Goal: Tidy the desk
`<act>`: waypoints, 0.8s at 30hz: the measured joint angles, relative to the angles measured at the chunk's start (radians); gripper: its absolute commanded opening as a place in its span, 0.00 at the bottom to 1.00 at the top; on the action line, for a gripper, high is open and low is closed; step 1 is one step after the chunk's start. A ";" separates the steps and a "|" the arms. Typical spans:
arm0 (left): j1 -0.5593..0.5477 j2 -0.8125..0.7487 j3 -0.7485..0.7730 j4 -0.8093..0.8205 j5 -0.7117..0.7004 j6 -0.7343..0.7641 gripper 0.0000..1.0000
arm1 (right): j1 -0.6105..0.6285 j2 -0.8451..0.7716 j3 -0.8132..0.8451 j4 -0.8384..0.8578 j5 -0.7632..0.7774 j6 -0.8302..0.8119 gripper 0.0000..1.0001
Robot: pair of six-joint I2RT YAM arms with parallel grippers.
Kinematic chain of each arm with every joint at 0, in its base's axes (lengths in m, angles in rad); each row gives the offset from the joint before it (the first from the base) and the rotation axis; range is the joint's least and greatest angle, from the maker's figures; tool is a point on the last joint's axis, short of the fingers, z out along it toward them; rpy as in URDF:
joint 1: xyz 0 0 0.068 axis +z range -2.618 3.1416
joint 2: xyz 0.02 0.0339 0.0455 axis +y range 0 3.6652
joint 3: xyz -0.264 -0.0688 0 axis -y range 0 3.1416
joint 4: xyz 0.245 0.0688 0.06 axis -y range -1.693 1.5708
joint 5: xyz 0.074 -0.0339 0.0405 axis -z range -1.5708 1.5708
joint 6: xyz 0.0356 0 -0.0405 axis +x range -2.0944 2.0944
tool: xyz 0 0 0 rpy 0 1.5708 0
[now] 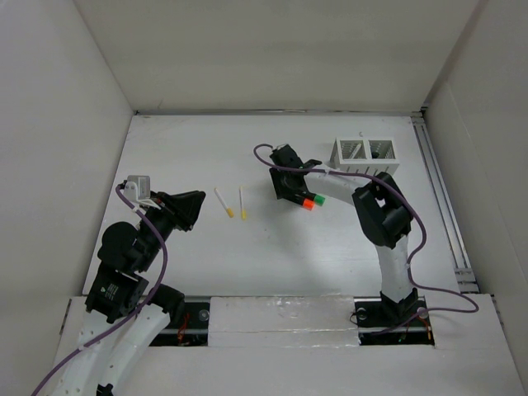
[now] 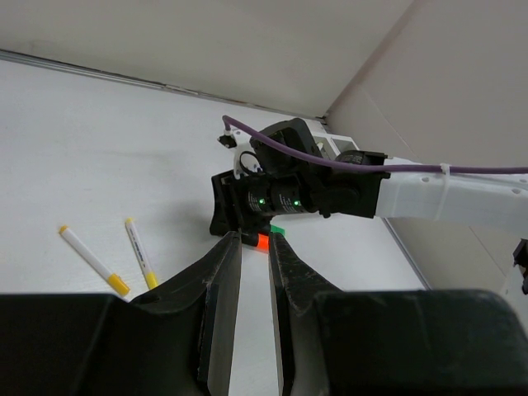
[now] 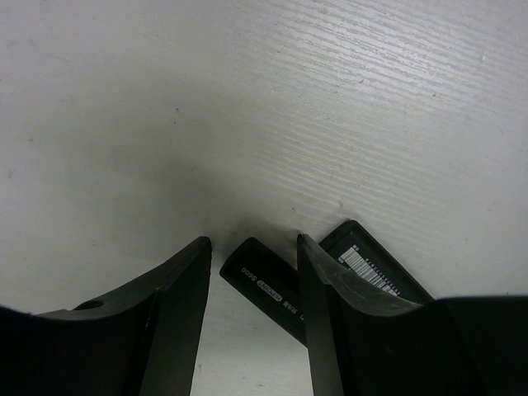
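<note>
1. The counter, white and matte, fills the middle of the overhead view, with a metal rail along its right edge.
2. The left end effector hovers over the left part of the counter. Its fingers are nearly together with only a narrow slit between them, and nothing is in it.
3. The right end effector is low over the counter's middle, its fingers apart. They straddle the end of a black marker barrel that lies flat. There is a gap at the left finger, so the barrel is not clamped.
4. A second black barrel with a barcode label lies just right of the first.
5. From overhead, an orange cap and a green cap show side by side at this end effector's near right.
6. Two white markers with yellow caps lie close together between the two arms.
7. A white slotted box with two compartments stands at the far right, near the rail.
</note>
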 measured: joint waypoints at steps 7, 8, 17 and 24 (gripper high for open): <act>0.000 0.000 0.000 0.000 0.000 0.000 0.17 | -0.002 -0.017 -0.020 -0.015 -0.007 0.009 0.53; 0.000 0.000 0.000 0.000 0.000 0.000 0.17 | -0.003 -0.019 -0.024 -0.016 -0.009 0.012 0.54; 0.000 0.000 0.000 0.000 0.000 0.000 0.17 | -0.005 -0.031 -0.039 -0.022 -0.029 0.024 0.30; 0.000 0.000 0.000 0.000 0.000 0.000 0.17 | -0.010 -0.032 -0.040 -0.016 -0.043 0.034 0.10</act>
